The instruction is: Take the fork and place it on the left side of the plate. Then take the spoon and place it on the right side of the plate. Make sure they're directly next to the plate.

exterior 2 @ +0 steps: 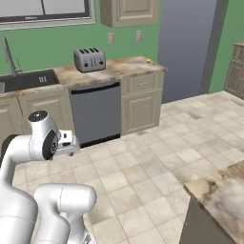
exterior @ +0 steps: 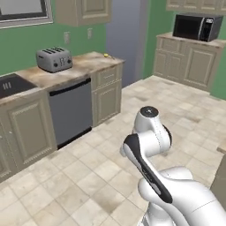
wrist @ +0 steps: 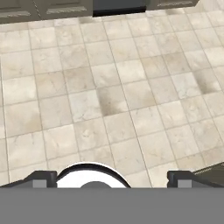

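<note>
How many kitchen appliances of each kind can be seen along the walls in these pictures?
toaster: 1
microwave: 1
dishwasher: 1
Total: 3
</note>
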You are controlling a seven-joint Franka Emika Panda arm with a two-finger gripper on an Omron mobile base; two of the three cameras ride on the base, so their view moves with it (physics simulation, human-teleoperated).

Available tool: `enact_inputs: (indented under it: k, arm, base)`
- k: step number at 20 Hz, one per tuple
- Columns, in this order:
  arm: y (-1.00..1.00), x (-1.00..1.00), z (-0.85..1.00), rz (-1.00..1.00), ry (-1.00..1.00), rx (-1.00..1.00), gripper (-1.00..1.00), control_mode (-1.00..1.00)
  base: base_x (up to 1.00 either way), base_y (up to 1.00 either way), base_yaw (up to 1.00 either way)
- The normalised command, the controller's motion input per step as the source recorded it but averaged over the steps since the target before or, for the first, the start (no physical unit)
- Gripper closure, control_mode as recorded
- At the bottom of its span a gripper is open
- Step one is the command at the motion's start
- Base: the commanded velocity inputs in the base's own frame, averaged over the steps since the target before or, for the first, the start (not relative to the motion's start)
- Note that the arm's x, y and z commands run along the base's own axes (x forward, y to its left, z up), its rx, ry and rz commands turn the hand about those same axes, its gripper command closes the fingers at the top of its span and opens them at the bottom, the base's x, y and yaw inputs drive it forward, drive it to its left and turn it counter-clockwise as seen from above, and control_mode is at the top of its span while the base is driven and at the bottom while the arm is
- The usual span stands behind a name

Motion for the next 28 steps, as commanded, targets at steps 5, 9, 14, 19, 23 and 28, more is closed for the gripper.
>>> enact_inputs:
  k: [5,9,14,19,23,28]
  arm:
    - [0.00,0.00,0.00,0.00,0.00,0.00,-1.00,1.00]
    - [0.00,0.00,0.00,0.00,0.00,0.00,-1.00,1.00]
    - [0.00,0.00,0.00,0.00,0.00,0.00,-1.00,1.00]
    - [0.00,0.00,0.00,0.00,0.00,0.00,-1.00,1.00]
    - [0.00,0.00,0.00,0.00,0.00,0.00,-1.00,1.00]
    - [0.00,0.00,0.00,0.00,0.00,0.00,-1.00,1.00]
  base:
    - [1.00,0.76,-0.20]
    - [1.00,0.36,-0.16]
    - [1.00,-0.15,-0.05]
    - [1.00,-0.32,-0.18]
    - [1.00,-0.28,-0.27]
    - [1.00,-0.32,-0.15]
